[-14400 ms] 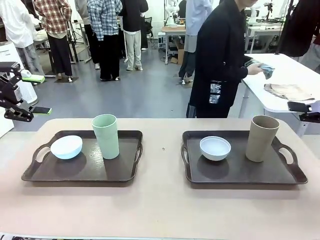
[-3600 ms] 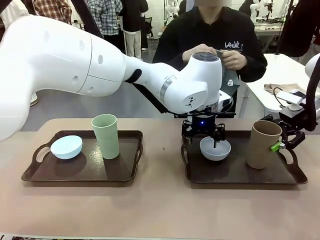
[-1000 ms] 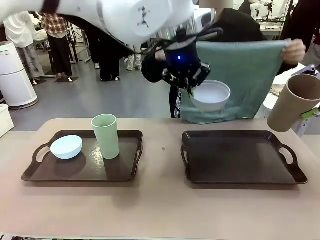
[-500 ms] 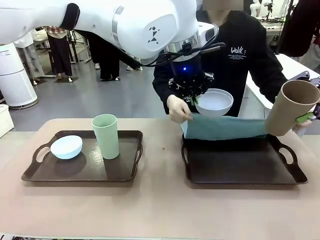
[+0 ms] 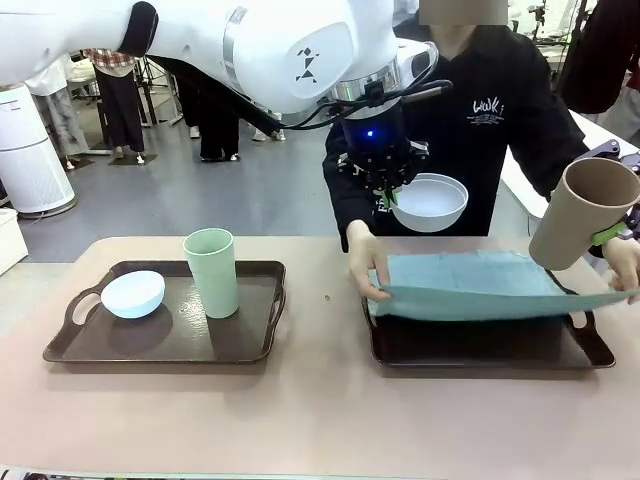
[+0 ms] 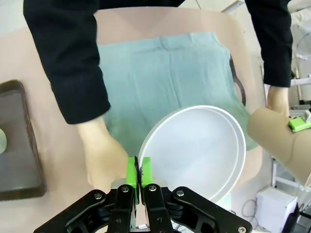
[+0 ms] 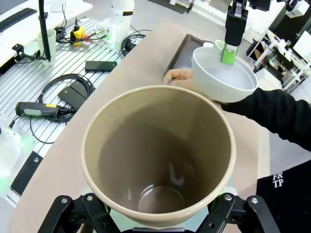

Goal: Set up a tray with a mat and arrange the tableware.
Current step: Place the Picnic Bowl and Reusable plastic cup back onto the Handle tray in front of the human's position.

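Above the far rim of the right tray (image 5: pixel 470 350), toward 12 o'clock, the left gripper (image 5: pixel 386 198) hangs in the air. Its green pads are pressed together on the rim of the white-grey bowl (image 5: pixel 432 203), and the bowl is kept level with the opening upward. At 3 o'clock from this bowl, the right gripper (image 5: pixel 612 234) is clamped around the tan-brown cup (image 5: pixel 585 212). The cup is also in the air, a little tilted, with its mouth up.

Below them a person at the far side spreads the teal mat (image 5: pixel 480 285) over the right tray. One hand (image 5: pixel 365 270) holds it at 9 o'clock and the other hand (image 5: pixel 626 262) at 3 o'clock. The near edge of the mat is lifted off the tray floor.

At 9 o'clock of the table lies the left tray (image 5: pixel 160 340). The pale blue bowl (image 5: pixel 133 293) sits at its 9 o'clock end, and the pale green cup (image 5: pixel 212 272) stands upright at 3 o'clock of that bowl, close but apart.
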Available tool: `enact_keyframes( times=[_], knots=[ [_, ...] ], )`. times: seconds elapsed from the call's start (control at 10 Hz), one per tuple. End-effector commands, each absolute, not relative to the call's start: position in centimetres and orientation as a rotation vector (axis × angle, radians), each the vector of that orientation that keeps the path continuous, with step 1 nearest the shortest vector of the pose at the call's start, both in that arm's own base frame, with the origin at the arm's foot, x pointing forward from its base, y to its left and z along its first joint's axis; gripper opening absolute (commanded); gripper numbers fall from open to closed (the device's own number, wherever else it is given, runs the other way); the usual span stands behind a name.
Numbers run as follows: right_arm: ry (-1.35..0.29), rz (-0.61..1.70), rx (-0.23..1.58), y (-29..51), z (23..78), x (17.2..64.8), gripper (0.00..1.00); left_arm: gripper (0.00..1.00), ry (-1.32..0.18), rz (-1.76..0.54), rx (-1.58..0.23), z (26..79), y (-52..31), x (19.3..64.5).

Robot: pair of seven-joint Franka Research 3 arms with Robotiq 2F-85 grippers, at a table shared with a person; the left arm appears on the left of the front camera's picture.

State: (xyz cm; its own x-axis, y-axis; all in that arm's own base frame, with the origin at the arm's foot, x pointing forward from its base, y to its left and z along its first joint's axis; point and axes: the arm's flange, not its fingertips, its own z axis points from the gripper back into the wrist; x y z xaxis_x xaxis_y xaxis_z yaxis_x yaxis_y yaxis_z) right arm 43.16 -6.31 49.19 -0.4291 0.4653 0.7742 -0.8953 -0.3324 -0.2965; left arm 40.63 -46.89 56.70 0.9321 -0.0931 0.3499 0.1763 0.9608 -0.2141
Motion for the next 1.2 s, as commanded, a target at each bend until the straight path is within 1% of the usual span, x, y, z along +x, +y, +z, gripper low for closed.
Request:
enact_keyframes(
  times=[0.0,1.1],
  knots=[
    [-0.904,1.891,0.721,-6.33,49.53,43.42,0.1,0.0,-0.345,-0.134,-0.24,56.88,-46.68,40.33],
    [-0.904,1.891,0.721,-6.33,49.53,43.42,0.1,0.0,-0.345,-0.134,-0.24,56.88,-46.68,40.33]
  ],
)
